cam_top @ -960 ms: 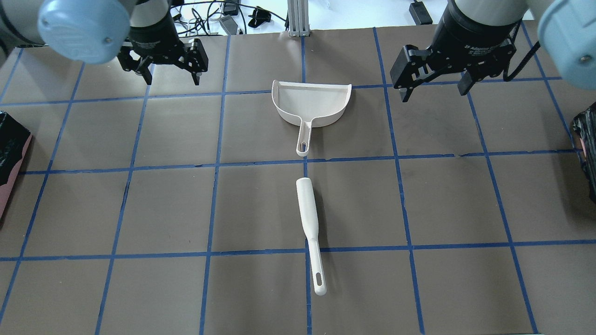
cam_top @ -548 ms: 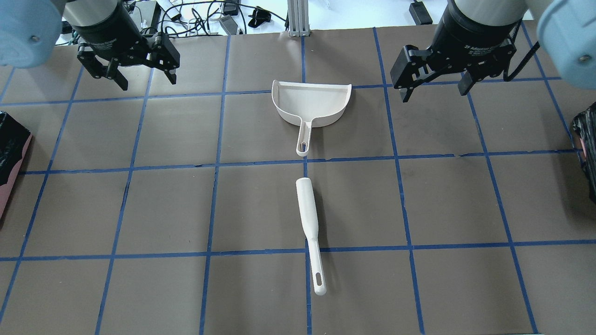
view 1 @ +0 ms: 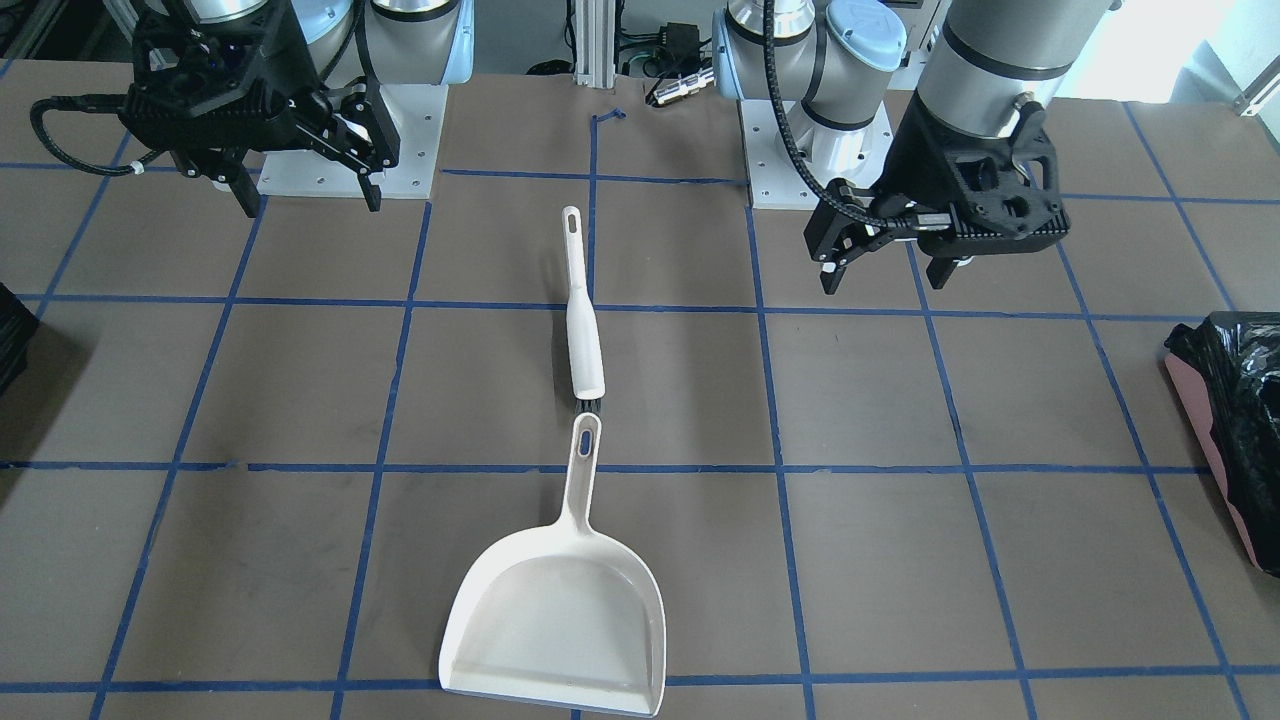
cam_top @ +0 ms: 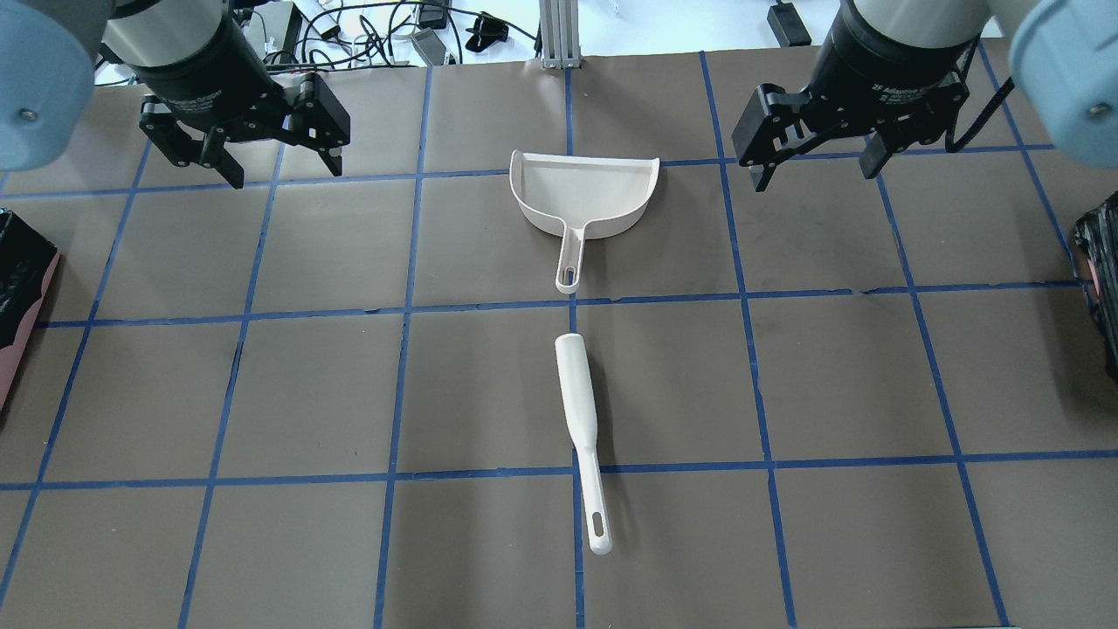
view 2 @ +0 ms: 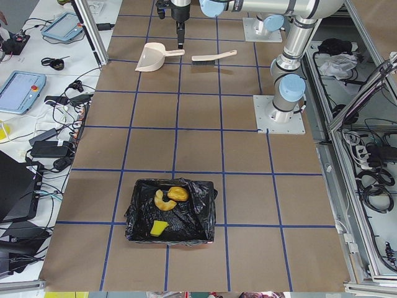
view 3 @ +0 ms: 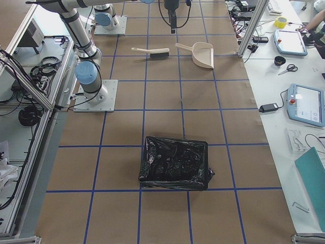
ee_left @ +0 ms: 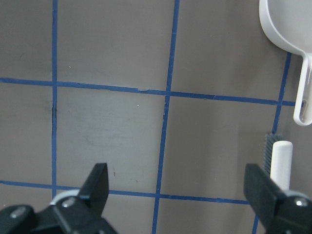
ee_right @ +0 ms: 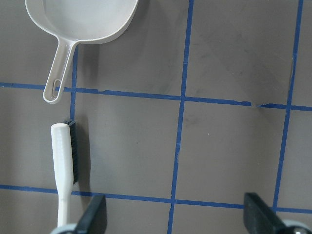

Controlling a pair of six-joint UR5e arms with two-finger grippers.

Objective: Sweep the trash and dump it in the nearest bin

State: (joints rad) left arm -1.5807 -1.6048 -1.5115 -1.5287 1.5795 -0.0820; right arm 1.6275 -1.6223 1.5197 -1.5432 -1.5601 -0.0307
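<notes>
Seen from the robot's left end of the counter, the bin is nearest, its black liner open to the camera. All the trash lies inside it: the cream curved slice touches the golden-brown lump, and the yellow-and-green sponge wedge sits a little apart, nearer the liner's front edge. No scrap shows on the brown squares in any view, so the sweeping and dumping look finished. What seems left is to park the arms cleanly.

Further along, the left tool hangs above the counter with its fingers spread wide and nothing between them. It is well to the side of the sweeping kit.

At mid-counter the brush lies flat, bristle end just short of the handle of the dustpan. The two are nearly in line, close but not touching, and the pan's scoop is empty.

Beyond them the right tool hovers high up and well to the side of the pan, equally wide and empty. Any retreat should go up and away from the pan, so that no finger clips its rim or nudges the brush.

Farthest off, at the right end, sits a second black-lined container. No scraps are visible in it.
</notes>
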